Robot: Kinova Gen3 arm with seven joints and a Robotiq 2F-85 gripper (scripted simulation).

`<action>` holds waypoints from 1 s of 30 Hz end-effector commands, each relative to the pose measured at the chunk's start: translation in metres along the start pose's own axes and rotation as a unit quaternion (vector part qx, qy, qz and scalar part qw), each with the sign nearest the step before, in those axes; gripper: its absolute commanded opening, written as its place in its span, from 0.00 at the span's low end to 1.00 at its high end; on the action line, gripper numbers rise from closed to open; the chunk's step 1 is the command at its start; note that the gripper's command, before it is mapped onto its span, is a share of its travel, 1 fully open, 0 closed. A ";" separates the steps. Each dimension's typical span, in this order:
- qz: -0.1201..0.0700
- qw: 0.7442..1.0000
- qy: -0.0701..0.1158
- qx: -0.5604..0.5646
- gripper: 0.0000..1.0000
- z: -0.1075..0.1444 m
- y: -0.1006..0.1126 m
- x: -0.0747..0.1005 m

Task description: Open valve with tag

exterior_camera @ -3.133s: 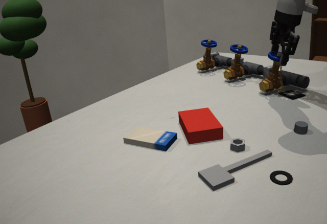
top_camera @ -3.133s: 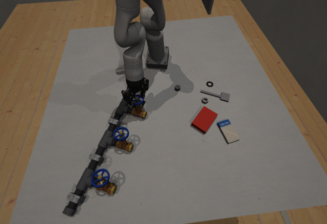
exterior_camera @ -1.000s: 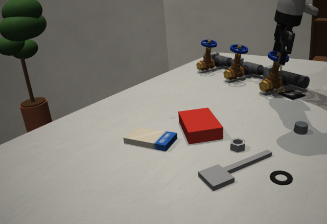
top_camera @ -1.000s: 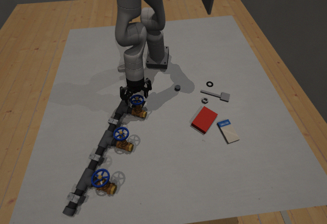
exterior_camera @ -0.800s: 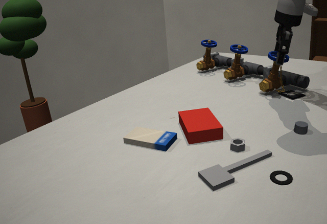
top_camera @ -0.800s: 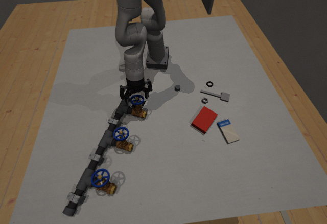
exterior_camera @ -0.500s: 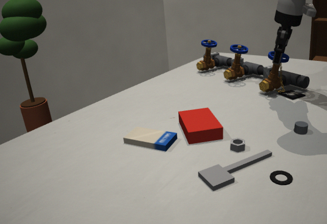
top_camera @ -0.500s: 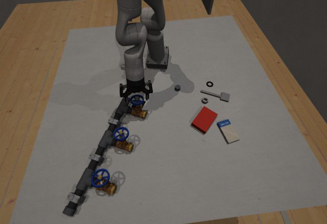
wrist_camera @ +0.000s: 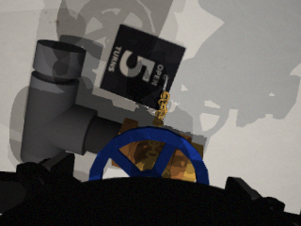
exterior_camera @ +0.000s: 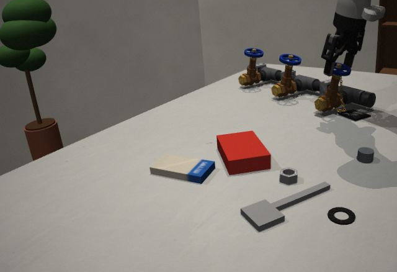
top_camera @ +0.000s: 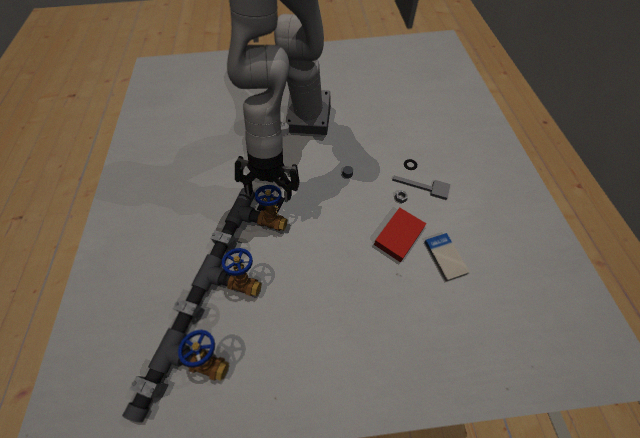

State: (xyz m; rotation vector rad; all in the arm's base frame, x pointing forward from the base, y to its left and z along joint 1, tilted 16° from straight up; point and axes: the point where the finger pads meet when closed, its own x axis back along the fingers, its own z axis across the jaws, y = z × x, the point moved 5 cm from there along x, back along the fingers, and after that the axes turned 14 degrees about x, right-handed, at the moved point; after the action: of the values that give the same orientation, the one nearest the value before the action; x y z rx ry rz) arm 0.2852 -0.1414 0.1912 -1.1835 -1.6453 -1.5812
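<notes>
Three brass valves with blue handwheels stand along a grey pipe (top_camera: 199,288). The valve nearest the arm's base has its handwheel (top_camera: 268,196) (exterior_camera: 341,69) (wrist_camera: 149,155) right under my gripper (top_camera: 267,185) (exterior_camera: 336,63). My gripper is open, its fingers standing on either side of the wheel rim. A gold chain (wrist_camera: 162,106) runs from this valve to a black tag (wrist_camera: 141,66) (exterior_camera: 353,114) lying on the mat; it reads "OPEN 5 TURNS". The middle valve (top_camera: 237,264) (exterior_camera: 289,59) and the far valve (top_camera: 198,351) (exterior_camera: 253,52) carry no tag.
A red block (top_camera: 400,233) (exterior_camera: 242,151), a wooden block with a blue end (top_camera: 446,255) (exterior_camera: 182,168), a hex nut (top_camera: 403,194), a grey flat key (top_camera: 421,185), a black washer (top_camera: 410,160) and a small grey cap (top_camera: 347,170) lie to the right of the pipe.
</notes>
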 end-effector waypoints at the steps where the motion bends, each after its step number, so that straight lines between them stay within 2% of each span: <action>1: 0.002 0.997 0.006 -0.078 1.00 -0.001 0.001 0.000; 7: 0.003 0.981 0.006 -0.191 1.00 -0.001 0.001 0.000; 9: 0.003 0.981 0.006 -0.191 1.00 -0.001 0.001 0.000; 13: 0.003 0.964 0.005 -0.267 1.00 -0.001 0.001 0.000; 24: 0.004 0.887 0.005 -0.462 1.00 -0.001 0.001 0.000; 26: 0.004 0.887 0.005 -0.462 1.00 -0.001 0.001 0.000; 30: 0.004 0.851 0.004 -0.525 1.00 -0.001 0.001 0.000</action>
State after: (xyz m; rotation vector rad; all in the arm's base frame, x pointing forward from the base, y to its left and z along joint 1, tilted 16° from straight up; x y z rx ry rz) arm 0.2857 -0.1410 0.1915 -1.6235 -0.7834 -2.4919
